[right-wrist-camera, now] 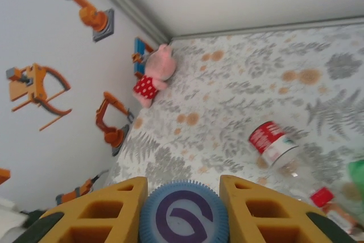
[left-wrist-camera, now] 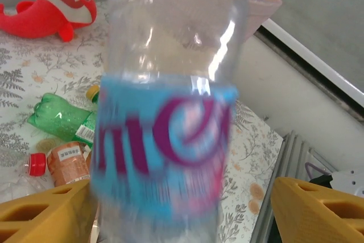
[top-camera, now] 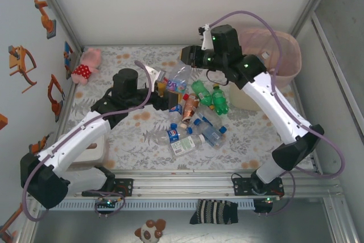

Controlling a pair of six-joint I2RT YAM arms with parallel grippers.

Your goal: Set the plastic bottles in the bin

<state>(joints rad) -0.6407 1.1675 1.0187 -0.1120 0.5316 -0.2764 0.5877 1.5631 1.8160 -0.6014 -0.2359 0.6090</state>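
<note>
A clear plastic bottle (top-camera: 177, 79) with a blue and pink label hangs above the table between my two grippers. My right gripper (top-camera: 185, 57) is shut on its blue cap (right-wrist-camera: 183, 214), yellow fingers (right-wrist-camera: 102, 209) pressed on both sides. My left gripper (left-wrist-camera: 182, 206) is open around the bottle's body (left-wrist-camera: 165, 157); a gap shows beside its right finger (left-wrist-camera: 318, 209). Several more bottles (top-camera: 196, 123) lie in a heap mid-table, green ones (top-camera: 207, 95) among them. The bin (top-camera: 287, 55), cream with a pink bag, stands at the far right behind the right arm.
A pink plush toy (top-camera: 88, 64) lies at the far left corner by the wall. A red toy (left-wrist-camera: 54, 7) lies on the floral cloth. A white block (top-camera: 91, 152) sits by the left arm's base. A red-labelled bottle (right-wrist-camera: 273, 140) lies under the right wrist.
</note>
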